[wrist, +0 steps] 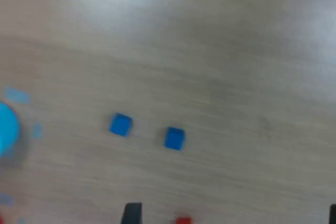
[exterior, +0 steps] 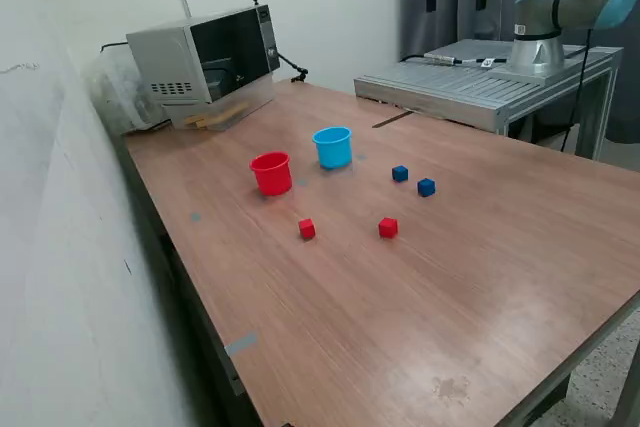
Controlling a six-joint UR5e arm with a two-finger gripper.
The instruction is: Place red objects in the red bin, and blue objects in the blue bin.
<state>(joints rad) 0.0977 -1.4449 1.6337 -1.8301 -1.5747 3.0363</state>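
Two small red cubes (exterior: 307,229) (exterior: 388,228) and two dark-blue cubes (exterior: 400,174) (exterior: 426,187) lie on the wooden table (exterior: 450,297). The red cup (exterior: 271,173) and the light-blue cup (exterior: 333,147) stand upright side by side behind them; their insides are hidden. My gripper (exterior: 457,2) hangs high above the table's far side, open and empty. The blurred wrist view shows both blue cubes (wrist: 121,124) (wrist: 174,138), the blue cup's edge (wrist: 6,128), a sliver of one red cube (wrist: 183,220) and my fingertips (wrist: 131,213) set wide apart.
A microwave (exterior: 205,62) stands at the table's far corner on the exterior view's left, against the wall. A grey metal platform (exterior: 490,82) carrying the arm's base (exterior: 540,47) adjoins the far edge. A bit of tape (exterior: 240,344) sits near the table's left edge.
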